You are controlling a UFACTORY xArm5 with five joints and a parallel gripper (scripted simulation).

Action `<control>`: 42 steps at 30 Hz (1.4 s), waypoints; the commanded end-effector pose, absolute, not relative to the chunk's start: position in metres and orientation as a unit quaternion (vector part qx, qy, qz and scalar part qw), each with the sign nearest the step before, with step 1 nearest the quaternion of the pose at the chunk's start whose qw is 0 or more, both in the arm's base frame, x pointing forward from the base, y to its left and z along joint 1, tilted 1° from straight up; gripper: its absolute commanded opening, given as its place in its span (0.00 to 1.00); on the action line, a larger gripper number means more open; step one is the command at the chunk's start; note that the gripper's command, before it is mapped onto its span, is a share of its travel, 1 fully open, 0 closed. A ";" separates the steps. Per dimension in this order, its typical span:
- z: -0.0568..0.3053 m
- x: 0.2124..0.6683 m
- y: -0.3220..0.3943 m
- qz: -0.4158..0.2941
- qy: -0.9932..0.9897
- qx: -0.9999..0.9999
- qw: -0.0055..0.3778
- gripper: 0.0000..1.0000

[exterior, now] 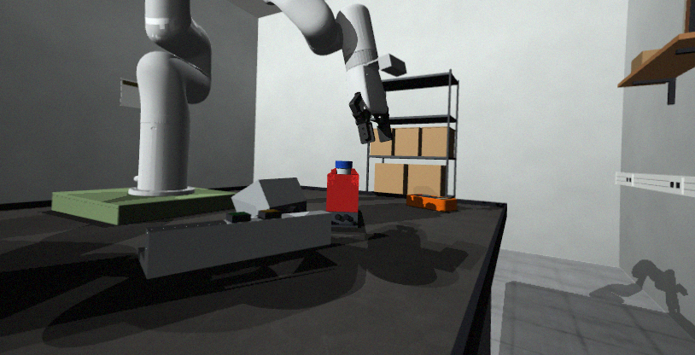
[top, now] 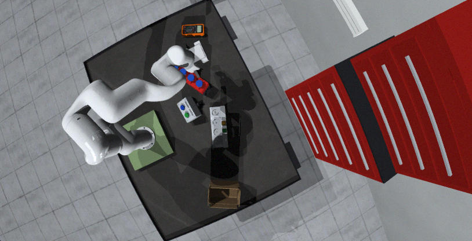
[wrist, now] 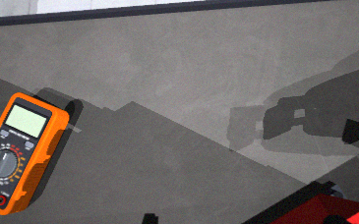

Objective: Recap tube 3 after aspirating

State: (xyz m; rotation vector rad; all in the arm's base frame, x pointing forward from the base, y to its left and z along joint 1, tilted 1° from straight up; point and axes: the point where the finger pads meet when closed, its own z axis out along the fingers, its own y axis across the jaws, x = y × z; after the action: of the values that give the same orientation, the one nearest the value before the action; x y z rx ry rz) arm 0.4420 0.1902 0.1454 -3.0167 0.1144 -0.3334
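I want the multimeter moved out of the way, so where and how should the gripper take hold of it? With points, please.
Grip the multimeter (top: 193,29) (wrist: 22,154) by its two long sides, near the middle, coming from above: it lies flat, face up, and is narrower across than along.

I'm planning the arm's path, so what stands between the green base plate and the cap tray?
The housing, with its blue key and green key, stands between them, toward their upper ends in the top view.
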 end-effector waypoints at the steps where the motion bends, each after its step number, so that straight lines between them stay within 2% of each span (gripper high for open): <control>1: 0.147 0.443 0.191 -0.111 0.038 -0.992 0.053 1.00; 17: 0.147 0.443 0.191 -0.111 0.038 -0.992 0.053 1.00; 18: 0.147 0.443 0.191 -0.111 0.038 -0.992 0.053 0.46; 42: 0.147 0.443 0.191 -0.111 0.038 -0.992 0.053 0.46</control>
State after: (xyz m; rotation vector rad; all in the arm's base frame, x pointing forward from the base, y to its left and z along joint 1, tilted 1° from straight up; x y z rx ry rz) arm 0.4420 0.1902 0.1454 -3.0167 0.1144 -0.3334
